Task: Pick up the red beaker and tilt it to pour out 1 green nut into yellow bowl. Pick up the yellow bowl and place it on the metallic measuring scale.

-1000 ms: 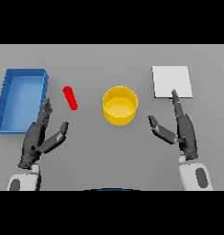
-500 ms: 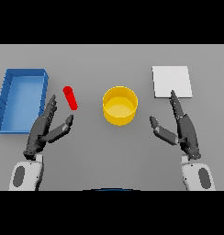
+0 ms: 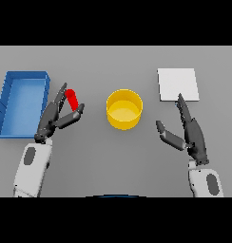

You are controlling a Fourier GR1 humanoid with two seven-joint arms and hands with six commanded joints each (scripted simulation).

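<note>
My left hand (image 3: 55, 116) is over the grey table (image 3: 113, 161), its dark fingers (image 3: 57, 101) held out fairly straight and its thumb spread apart, so it is wide and holds nothing. The small red cylindrical beaker (image 3: 73, 98) stands upright on the table in the gap between those fingers and the thumb; I cannot tell whether any fingertip touches it. Just to the left of this hand sits the shallow blue rectangular tray (image 3: 8, 102). The round yellow bowl (image 3: 124, 109) stands upright near the middle of the table, apart from both hands. My right hand (image 3: 191, 133) is to the right of the bowl, also spread wide with nothing in it, its longest fingertip reaching the near edge of the flat pale square measuring scale (image 3: 178, 84).
</note>
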